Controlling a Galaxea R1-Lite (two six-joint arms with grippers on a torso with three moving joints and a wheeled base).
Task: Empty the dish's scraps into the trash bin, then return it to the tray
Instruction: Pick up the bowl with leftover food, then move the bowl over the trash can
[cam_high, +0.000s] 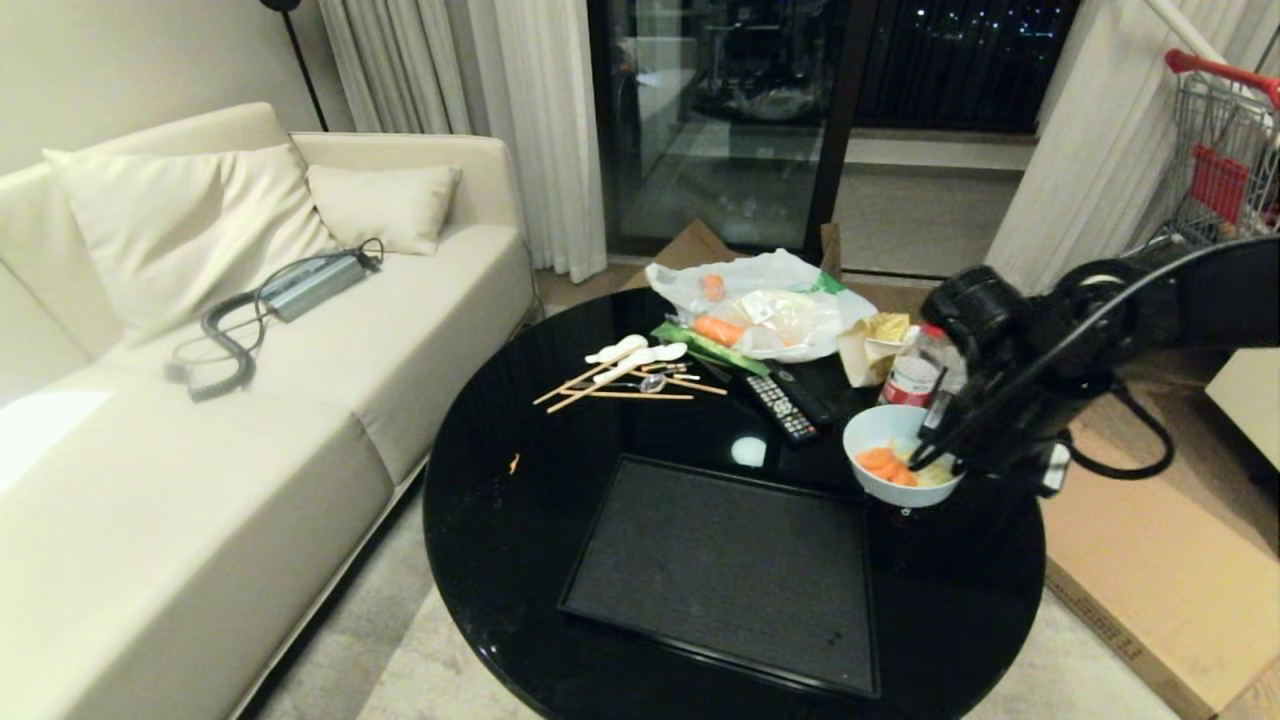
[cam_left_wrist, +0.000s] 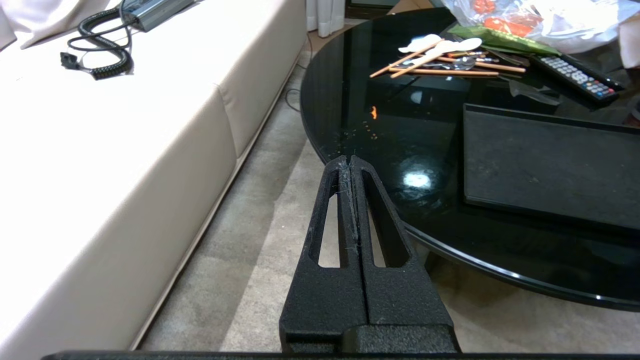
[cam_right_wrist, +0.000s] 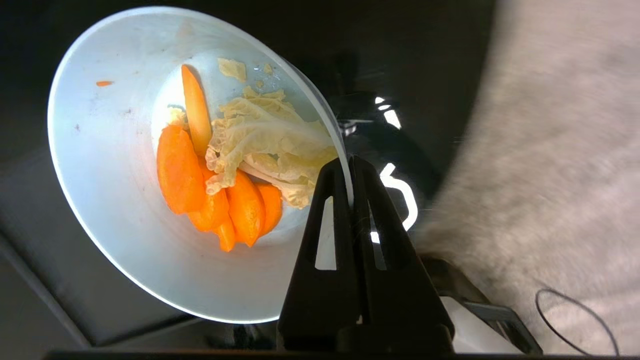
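The dish, a pale blue-white bowl, hangs above the right side of the black round table, just past the tray's right corner. My right gripper is shut on the dish's rim, one finger inside and one outside. The scraps lie in it: orange carrot slices and pale cabbage pieces. The black tray lies bare on the near half of the table. My left gripper is shut on nothing, parked high beside the table's left edge. The trash bin is out of view.
At the table's far side lie chopsticks and white spoons, a remote, a plastic bag with carrots and a plastic bottle. A sofa stands on the left, flat cardboard on the floor at right.
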